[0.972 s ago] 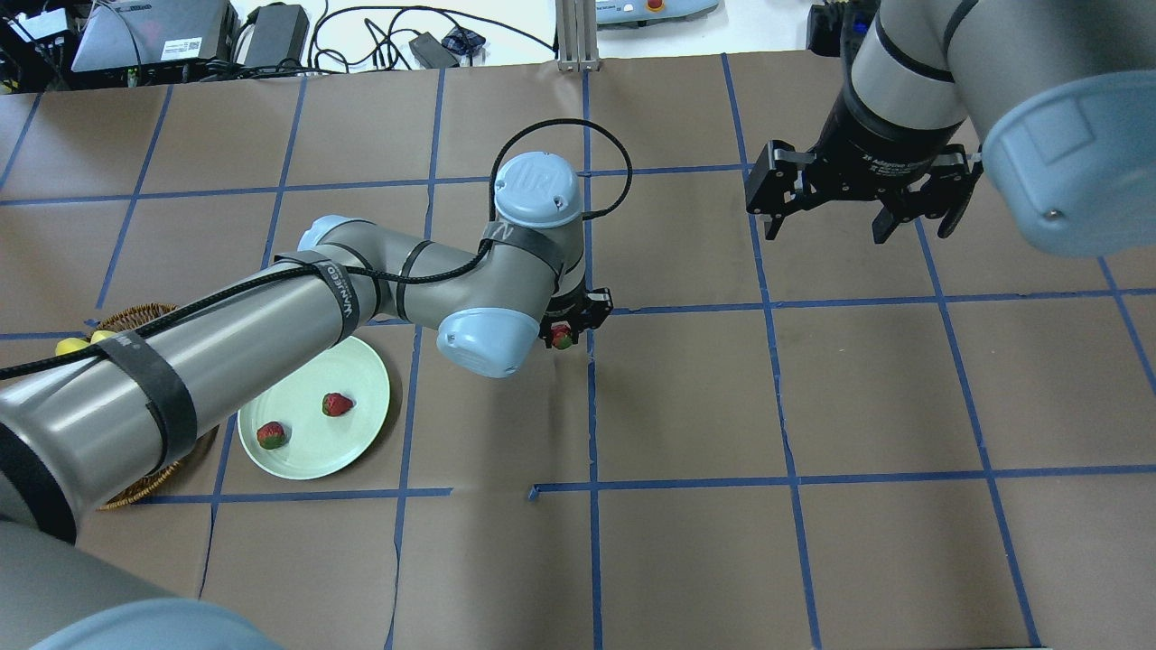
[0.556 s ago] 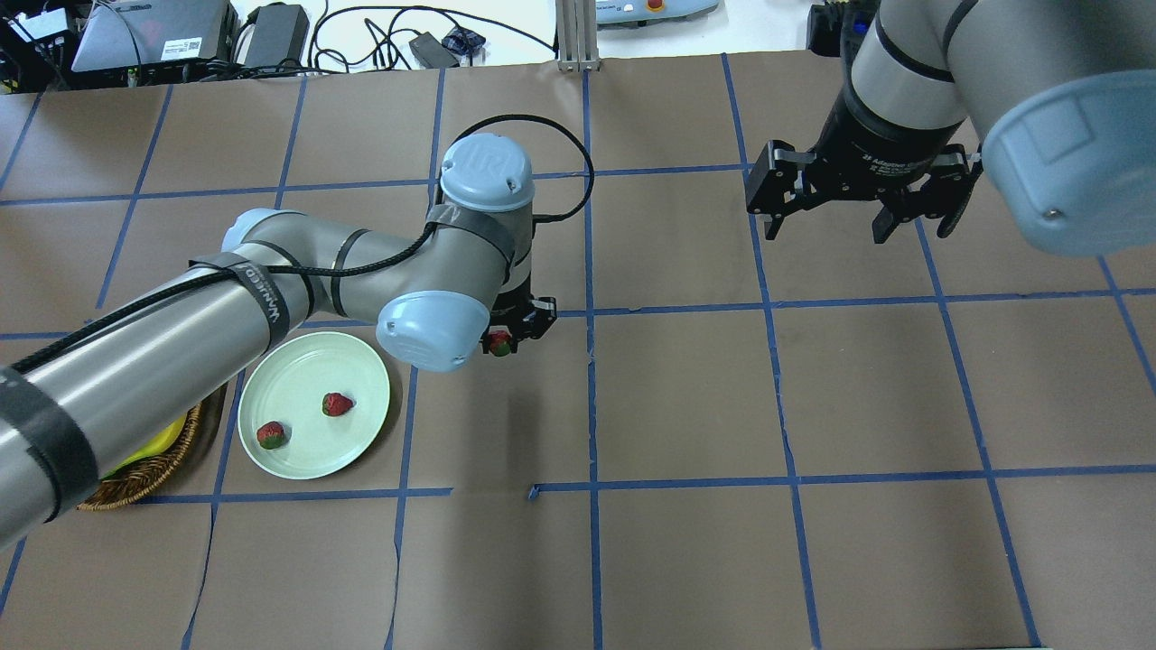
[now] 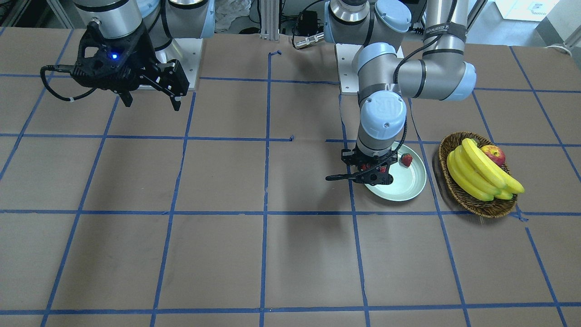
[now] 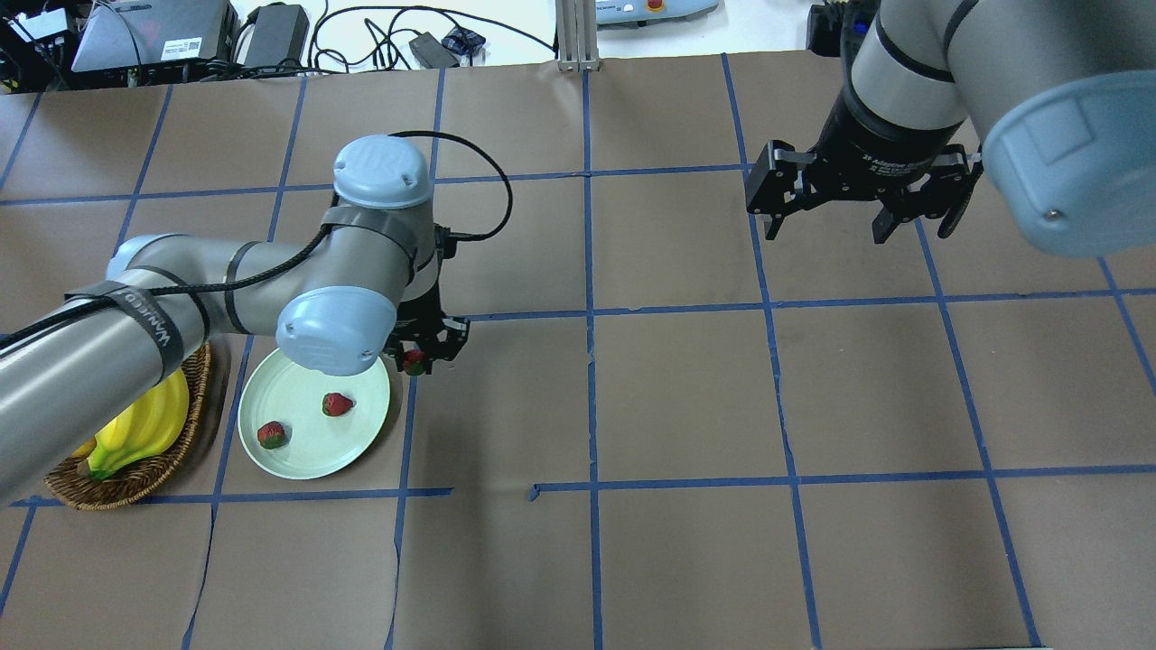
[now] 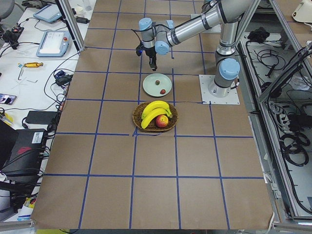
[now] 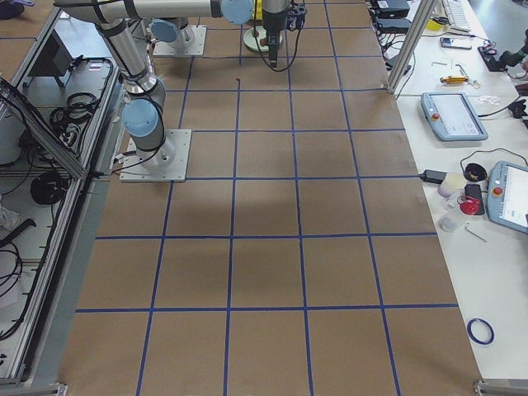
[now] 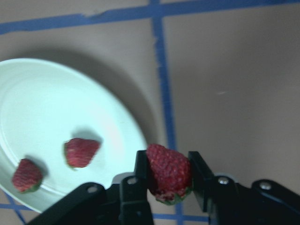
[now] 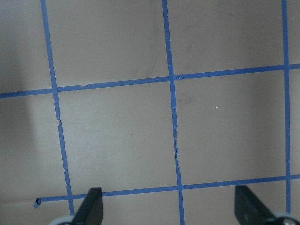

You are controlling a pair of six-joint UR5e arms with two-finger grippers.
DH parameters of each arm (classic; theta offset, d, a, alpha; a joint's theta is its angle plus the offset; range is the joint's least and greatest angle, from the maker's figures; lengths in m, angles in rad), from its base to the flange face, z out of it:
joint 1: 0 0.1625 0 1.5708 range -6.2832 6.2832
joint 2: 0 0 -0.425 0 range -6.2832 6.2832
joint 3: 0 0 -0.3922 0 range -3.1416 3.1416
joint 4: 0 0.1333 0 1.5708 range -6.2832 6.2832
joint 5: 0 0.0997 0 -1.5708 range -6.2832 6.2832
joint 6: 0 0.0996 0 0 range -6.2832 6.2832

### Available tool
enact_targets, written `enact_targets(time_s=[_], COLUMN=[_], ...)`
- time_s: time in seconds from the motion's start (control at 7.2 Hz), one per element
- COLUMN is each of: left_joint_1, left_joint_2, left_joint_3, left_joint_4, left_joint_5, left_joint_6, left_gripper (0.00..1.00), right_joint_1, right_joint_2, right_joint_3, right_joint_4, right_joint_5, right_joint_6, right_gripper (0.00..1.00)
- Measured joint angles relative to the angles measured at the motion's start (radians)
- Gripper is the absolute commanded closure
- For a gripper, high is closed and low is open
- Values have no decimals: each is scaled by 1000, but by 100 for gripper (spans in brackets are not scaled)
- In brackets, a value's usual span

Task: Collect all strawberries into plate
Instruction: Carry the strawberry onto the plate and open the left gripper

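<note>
Left gripper (image 4: 417,359) pinches 1 strawberry (image 7: 168,169) just beside the plate (image 7: 47,103), which holds 2 other strawberries (image 7: 80,152)

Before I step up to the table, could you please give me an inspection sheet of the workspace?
Surface: table, brown paper with blue tape grid.
Job's things: two strawberries on the plate; third strawberry held by the rim, not yet in.
Clutter: basket with bananas and apple beside the plate.
Grippers: left gripper shut on third strawberry; right gripper open, empty.
Cables: black cable looped at left wrist.
Surroundings: laptop and adapters beyond far edge; pendants on side bench.
</note>
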State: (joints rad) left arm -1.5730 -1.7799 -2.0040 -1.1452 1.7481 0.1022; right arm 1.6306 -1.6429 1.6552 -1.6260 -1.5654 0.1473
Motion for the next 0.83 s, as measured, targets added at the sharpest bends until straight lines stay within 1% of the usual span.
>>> enact_targets(time_s=[0.14,0.28,0.42,0.56,0.83], left_joint_1=[74,148,198,220,225], left_joint_2=[8,10,5,-3,5], left_joint_3=[-27,-45,-56,-60,-52], left_joint_4=[1,3,5,8,13], left_joint_5=[5,6,6,4,-6], left_joint_6=[99,189,244,258,240], left_gripper=[96,92,24,0,0], right_joint_1=[0,0,0,0,0], right_joint_2=[0,0,0,0,0], right_joint_3=[0,0,0,0,-1], right_joint_4=[0,0,-1,-1,0], right_joint_5=[0,-1,-1,-1,-1], right_joint_6=[0,0,0,0,0], right_gripper=[0,0,0,0,0])
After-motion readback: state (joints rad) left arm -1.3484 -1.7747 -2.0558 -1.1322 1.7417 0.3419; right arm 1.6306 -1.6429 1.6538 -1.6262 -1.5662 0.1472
